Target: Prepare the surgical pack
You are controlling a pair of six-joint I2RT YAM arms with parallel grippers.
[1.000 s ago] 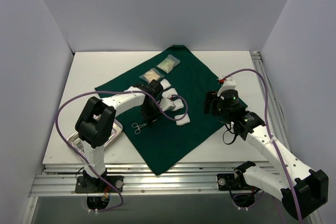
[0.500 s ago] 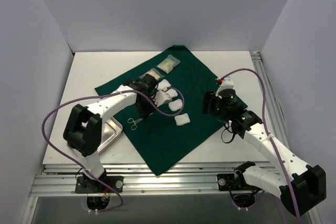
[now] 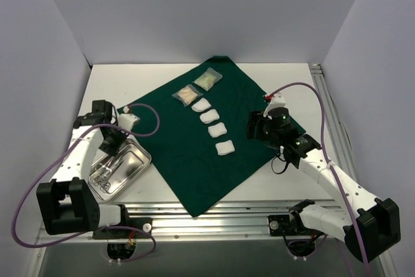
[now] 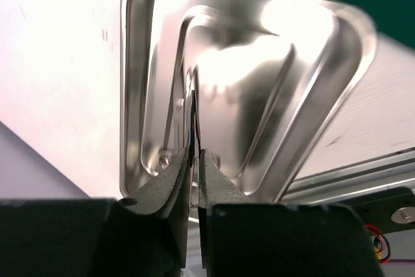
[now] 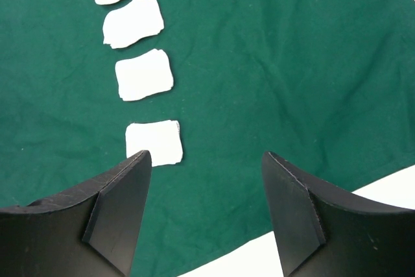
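Note:
The dark green drape [image 3: 194, 176] lies across the table's middle. Several white gauze pads [image 3: 216, 130] run in a line on it, with two clear packets [image 3: 187, 94] at their far end. At the left stands the steel tray [image 3: 144, 160], holding scissor-like instruments [image 3: 104, 176]. My left gripper [image 3: 115, 142] hangs over the tray [image 4: 130, 95], shut on a thin steel instrument [image 4: 196, 111] that points down into it. My right gripper [image 3: 256, 124] hovers open and empty above the drape [image 5: 272, 63], just right of the nearest gauze pad [image 5: 154, 142].
Bare white table [image 3: 285, 82] surrounds the drape, and its edge shows below my right fingers [image 5: 139, 160]. White walls close in the back and both sides. An aluminium rail [image 3: 214, 225] runs along the near edge, and purple cables loop from both arms.
My left arm has swung from the gauze on the drape out to the tray at the left. The instrument that lay on the drape's left part is gone. My right arm has barely shifted.

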